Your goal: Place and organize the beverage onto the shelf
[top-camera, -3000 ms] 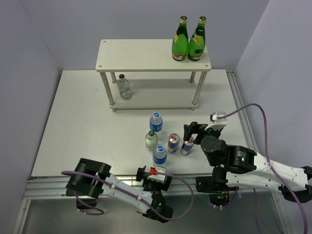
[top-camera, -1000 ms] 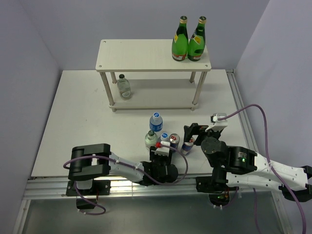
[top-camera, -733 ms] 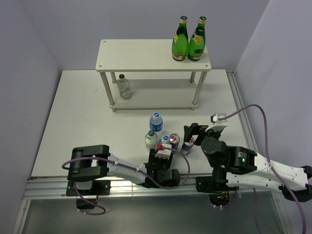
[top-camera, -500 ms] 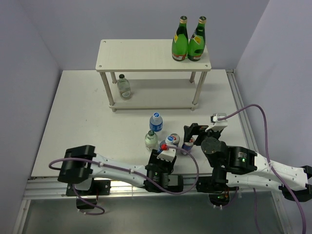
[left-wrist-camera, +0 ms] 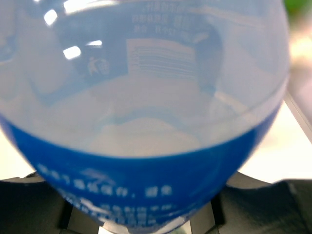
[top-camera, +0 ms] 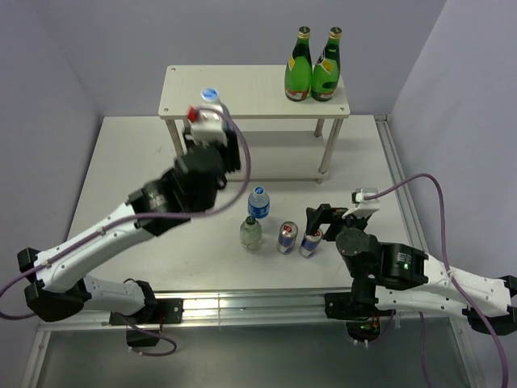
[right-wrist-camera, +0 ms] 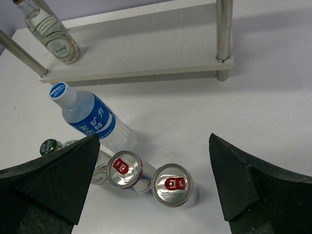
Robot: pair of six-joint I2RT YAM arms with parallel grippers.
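Observation:
My left gripper (top-camera: 213,123) is raised and shut on a clear water bottle (top-camera: 212,99) with a blue cap and blue label. It holds the bottle in front of the left half of the off-white shelf's top board (top-camera: 258,90). That bottle (left-wrist-camera: 146,122) fills the left wrist view, with dark fingers (left-wrist-camera: 265,204) at its lower sides. Two green bottles (top-camera: 312,69) stand on the top board's right end. A second water bottle (top-camera: 258,202), a green-capped glass bottle (top-camera: 251,233) and two cans (top-camera: 297,239) stand on the table. My right gripper (top-camera: 323,217) hangs open just right of the cans (right-wrist-camera: 148,178).
In the right wrist view a small clear glass bottle (right-wrist-camera: 53,34) stands on the shelf's lower board (right-wrist-camera: 146,53), near its left leg (right-wrist-camera: 22,56). The table's raised edge rail (top-camera: 396,174) runs along the right side. Purple walls close in behind the shelf.
The left arm has swung up from the table's front edge, carrying the water bottle from the cluster to the shelf's top level. The right arm has stayed still.

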